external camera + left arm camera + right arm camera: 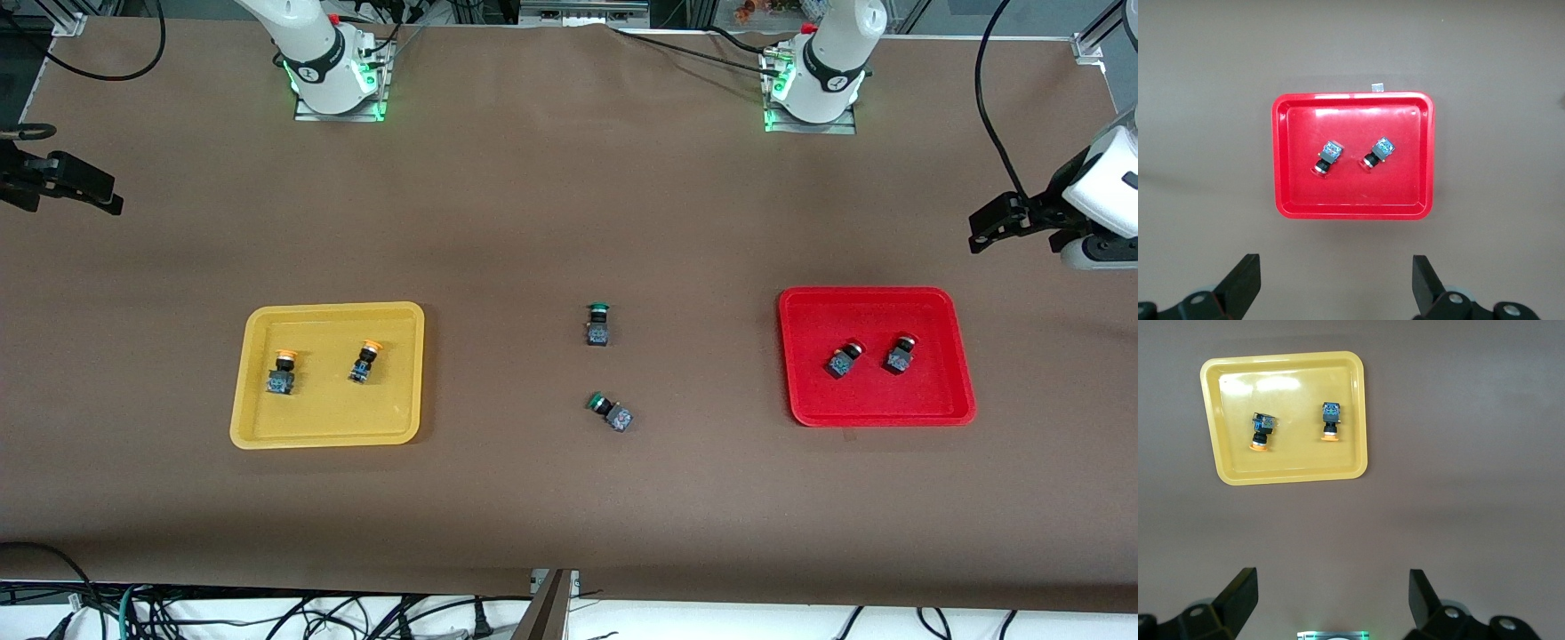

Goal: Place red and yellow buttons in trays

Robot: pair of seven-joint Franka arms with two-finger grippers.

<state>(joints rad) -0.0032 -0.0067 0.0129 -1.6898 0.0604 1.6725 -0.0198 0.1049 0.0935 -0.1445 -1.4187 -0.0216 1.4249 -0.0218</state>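
Observation:
Two yellow-capped buttons [283, 372] [365, 361] lie in the yellow tray [329, 420], toward the right arm's end of the table. Two red-capped buttons [843, 360] [900, 354] lie in the red tray [880, 402], toward the left arm's end. My left gripper [991, 227] is open and empty, high over the table edge at its end. In the left wrist view my left gripper [1336, 287] looks down on the red tray [1351, 208]. My right gripper [89, 191] [1333, 603] is open and empty, high over its end, with the yellow tray [1291, 475] in its view.
Two green-capped buttons [598, 324] [611, 412] lie on the brown table between the trays, one nearer the front camera than the other. The arm bases [333, 80] [813, 89] stand at the table's back edge. Cables hang along the front edge.

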